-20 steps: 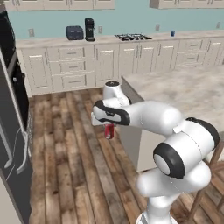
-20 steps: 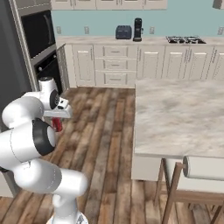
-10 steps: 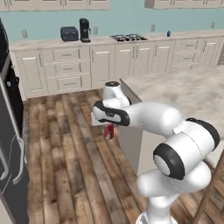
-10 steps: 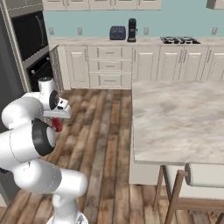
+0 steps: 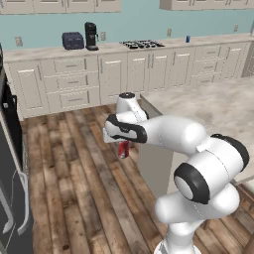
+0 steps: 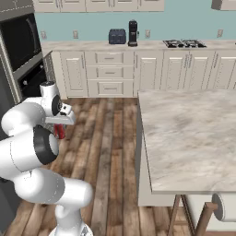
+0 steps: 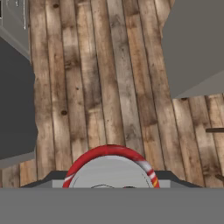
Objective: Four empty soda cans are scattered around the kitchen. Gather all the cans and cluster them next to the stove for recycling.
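My gripper (image 5: 122, 145) is shut on a red soda can (image 5: 123, 150) and holds it upright above the wood floor, left of the island. In the right base view the same can (image 6: 59, 131) hangs under my hand (image 6: 62, 123). In the hand view its silver top with a red rim (image 7: 111, 169) sits between my fingertips (image 7: 49, 178). The stove (image 5: 143, 44) lies on the far back counter, also seen in the right base view (image 6: 185, 44). A blue can (image 5: 187, 38) stands on that counter to the stove's right.
The marble island (image 6: 189, 133) stands close on my right. A coffee maker (image 5: 91, 35) and a toaster (image 5: 73, 40) sit on the back counter. The black wall oven (image 6: 20, 50) and a dark appliance (image 5: 9, 163) are at the left. A stool (image 6: 203, 216) stands by the island.
The whole scene has slid a little to the left in both base views, so the base has moved. The arm keeps the same pose with the red can still gripped.
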Robot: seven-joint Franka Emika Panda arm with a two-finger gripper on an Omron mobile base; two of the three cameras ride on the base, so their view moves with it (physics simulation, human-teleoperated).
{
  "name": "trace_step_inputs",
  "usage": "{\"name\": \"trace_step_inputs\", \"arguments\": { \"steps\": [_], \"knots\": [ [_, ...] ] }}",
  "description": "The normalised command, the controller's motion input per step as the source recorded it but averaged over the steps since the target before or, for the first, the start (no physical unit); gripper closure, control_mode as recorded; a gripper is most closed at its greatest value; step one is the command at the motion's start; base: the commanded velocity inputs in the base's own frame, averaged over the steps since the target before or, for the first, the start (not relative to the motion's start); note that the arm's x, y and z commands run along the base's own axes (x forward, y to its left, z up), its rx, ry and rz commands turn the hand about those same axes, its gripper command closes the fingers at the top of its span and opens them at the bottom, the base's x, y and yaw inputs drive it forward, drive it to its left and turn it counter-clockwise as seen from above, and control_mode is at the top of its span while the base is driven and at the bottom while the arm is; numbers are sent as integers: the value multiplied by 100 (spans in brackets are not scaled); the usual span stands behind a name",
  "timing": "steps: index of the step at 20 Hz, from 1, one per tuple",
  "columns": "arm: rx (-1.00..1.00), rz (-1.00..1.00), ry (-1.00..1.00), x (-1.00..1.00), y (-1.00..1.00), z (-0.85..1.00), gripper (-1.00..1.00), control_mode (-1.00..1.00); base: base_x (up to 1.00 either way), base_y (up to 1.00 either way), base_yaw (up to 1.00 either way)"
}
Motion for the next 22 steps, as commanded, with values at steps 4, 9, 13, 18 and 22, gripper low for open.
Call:
{"name": "trace_step_inputs", "arguments": {
  "steps": [4,9,13,18,22],
  "knots": [
    [0,0,0,0,0,0,100,100,66,29,-7],
    [0,0,0,0,0,0,100,100,66,65,-8],
    [0,0,0,0,0,0,100,100,69,36,0],
    [0,0,0,0,0,0,100,100,73,25,0],
    [0,0,0,0,0,0,100,100,72,43,-2]
  ]
}}
